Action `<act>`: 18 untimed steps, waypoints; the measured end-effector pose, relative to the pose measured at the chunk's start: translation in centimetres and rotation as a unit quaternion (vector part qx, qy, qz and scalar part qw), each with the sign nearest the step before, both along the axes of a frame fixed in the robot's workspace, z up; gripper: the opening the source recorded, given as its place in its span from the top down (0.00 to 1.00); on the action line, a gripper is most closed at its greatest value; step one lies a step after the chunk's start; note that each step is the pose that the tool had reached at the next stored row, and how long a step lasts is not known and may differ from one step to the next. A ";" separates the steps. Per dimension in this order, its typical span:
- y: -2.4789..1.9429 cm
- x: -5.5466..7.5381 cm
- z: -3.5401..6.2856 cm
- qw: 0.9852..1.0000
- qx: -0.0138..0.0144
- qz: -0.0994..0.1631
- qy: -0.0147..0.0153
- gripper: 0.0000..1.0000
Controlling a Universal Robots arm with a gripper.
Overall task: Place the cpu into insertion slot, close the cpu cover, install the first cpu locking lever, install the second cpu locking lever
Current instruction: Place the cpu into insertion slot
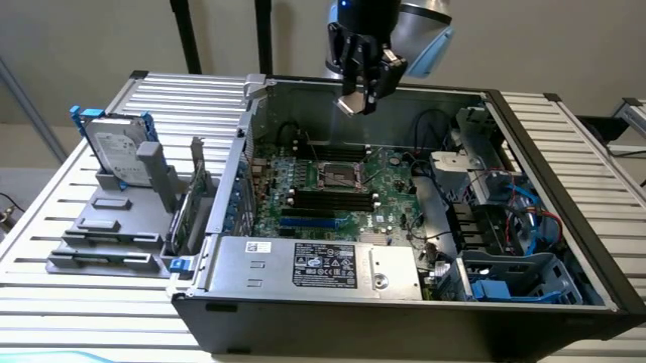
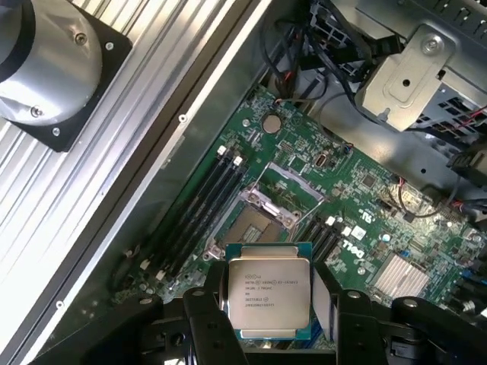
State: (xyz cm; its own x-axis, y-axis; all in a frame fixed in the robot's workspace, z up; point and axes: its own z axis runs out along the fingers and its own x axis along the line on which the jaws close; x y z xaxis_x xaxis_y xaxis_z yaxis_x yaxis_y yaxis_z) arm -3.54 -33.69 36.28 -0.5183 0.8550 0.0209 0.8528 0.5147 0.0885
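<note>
Aloft, hand (image 2: pixel 274 306) gripping thin, square cpu (image 2: pixel 269 295)

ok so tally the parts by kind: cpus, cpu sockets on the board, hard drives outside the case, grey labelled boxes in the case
cpu: 1
insertion slot: 1
hard drive: 1
grey labelled box: 1
total: 4

Silvery cpu (image 2: pixel 269 295) edged green, green motherboard (image 2: pixel 364 199), black memory slots (image 2: pixel 199 213)
</note>
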 end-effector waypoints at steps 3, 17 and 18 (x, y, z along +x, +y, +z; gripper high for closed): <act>0.00 0.0 0.00 1.000 0.000 -0.025 0.000 0.45; 0.00 0.0 -0.06 0.991 0.000 -0.133 0.007 0.45; 0.00 0.0 -0.07 0.990 0.000 -0.140 0.008 0.45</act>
State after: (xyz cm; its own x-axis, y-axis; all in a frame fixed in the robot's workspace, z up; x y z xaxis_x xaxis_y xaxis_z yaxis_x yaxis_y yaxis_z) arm -3.54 -33.69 36.21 -0.2608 0.9650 0.0260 0.9632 0.2583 0.0743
